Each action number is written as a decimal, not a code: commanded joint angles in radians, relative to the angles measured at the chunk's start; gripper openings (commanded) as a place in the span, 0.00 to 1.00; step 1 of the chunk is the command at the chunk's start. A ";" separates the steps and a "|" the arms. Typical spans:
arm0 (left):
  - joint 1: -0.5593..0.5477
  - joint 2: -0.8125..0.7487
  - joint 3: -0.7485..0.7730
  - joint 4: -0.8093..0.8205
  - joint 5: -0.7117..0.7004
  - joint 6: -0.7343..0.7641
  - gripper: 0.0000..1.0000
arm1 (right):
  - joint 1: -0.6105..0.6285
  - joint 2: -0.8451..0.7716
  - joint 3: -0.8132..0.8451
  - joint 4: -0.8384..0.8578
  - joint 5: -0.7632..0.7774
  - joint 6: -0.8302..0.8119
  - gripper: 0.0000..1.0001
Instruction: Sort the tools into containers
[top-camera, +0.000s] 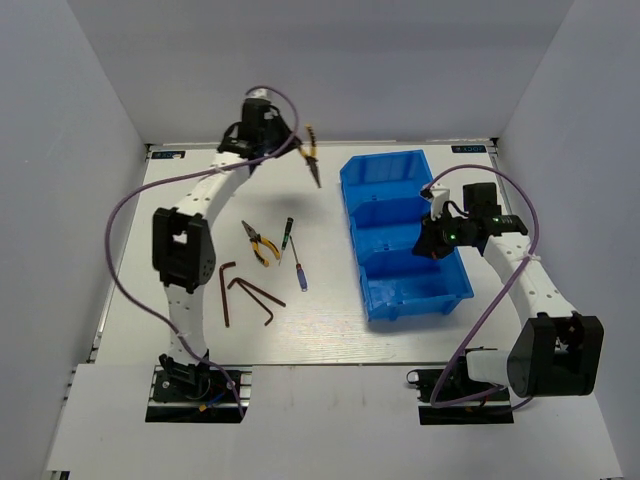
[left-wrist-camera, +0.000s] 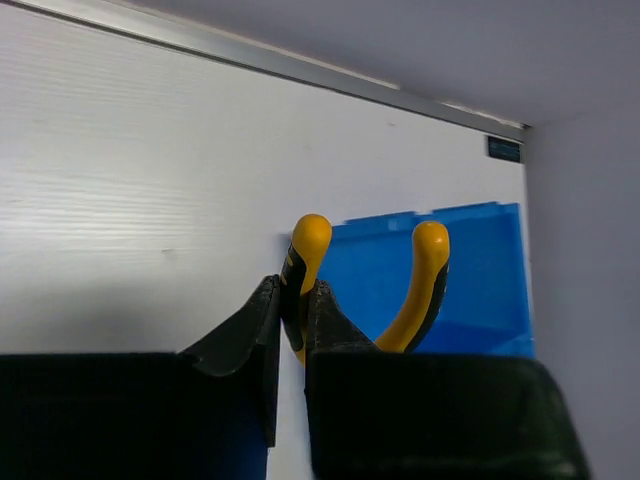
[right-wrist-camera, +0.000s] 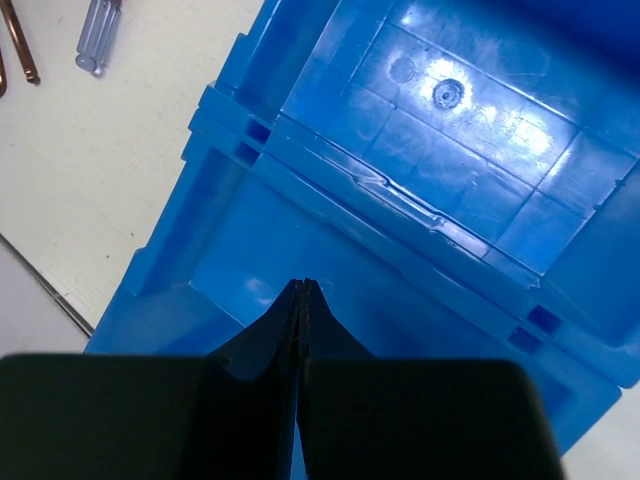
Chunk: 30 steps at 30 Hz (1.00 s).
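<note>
My left gripper (top-camera: 296, 143) is raised at the far side of the table, left of the blue bin (top-camera: 372, 215), and is shut on one handle of a yellow-handled pliers (top-camera: 312, 157), nose down. In the left wrist view the gripper (left-wrist-camera: 295, 300) pinches the left yellow handle (left-wrist-camera: 308, 245), and the bin (left-wrist-camera: 480, 270) lies beyond. My right gripper (top-camera: 430, 240) is shut and empty over the bin, near the divider between the middle and near compartments. It also shows in the right wrist view (right-wrist-camera: 303, 286) above the bin's bare floor (right-wrist-camera: 450, 170).
On the table left of the bin lie a second pliers (top-camera: 262, 243), a dark-green screwdriver (top-camera: 286, 238), a blue screwdriver (top-camera: 299, 272) and brown hex keys (top-camera: 226, 292) (top-camera: 258, 298). The right wrist view shows the blue screwdriver's handle (right-wrist-camera: 97, 35) and a hex key (right-wrist-camera: 20, 45). White walls enclose the table.
</note>
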 joint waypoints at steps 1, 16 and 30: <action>-0.103 0.076 0.084 0.225 0.037 -0.119 0.00 | -0.006 -0.043 0.010 0.034 0.023 0.009 0.00; -0.261 0.317 0.284 0.388 -0.224 -0.223 0.00 | -0.003 -0.132 -0.091 0.042 0.049 0.009 0.00; -0.261 0.187 0.193 0.199 -0.179 -0.038 0.70 | 0.029 0.118 0.215 0.045 -0.117 -0.092 0.61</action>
